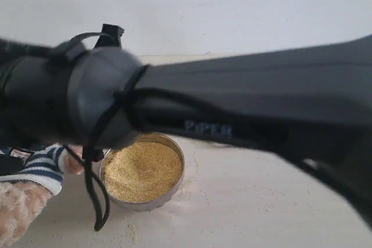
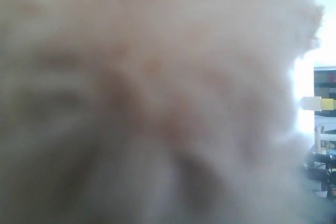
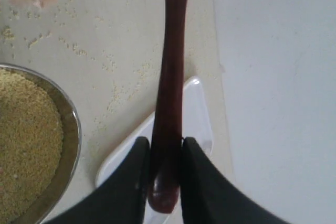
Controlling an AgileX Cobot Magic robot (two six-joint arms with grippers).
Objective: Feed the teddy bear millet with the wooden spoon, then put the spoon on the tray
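Note:
My right gripper (image 3: 166, 142) is shut on the end of the wooden spoon's (image 3: 170, 77) dark handle; the spoon's bowl runs out of frame. Below the handle lies a corner of the white tray (image 3: 197, 108). The millet (image 3: 26, 140) fills the metal bowl (image 3: 73, 129) beside it. In the exterior view the millet (image 1: 142, 169) sits centre-left, and the teddy bear (image 1: 35, 172) shows its striped sleeve and fuzzy paw at the lower left. Blurred teddy bear fur (image 2: 147, 77) fills the left wrist view and hides the left jaws.
A black arm (image 1: 232, 108) crosses close in front of the exterior camera and hides much of the table. Loose grains (image 3: 113, 66) lie scattered on the pale tabletop around the bowl. A white wall stands behind.

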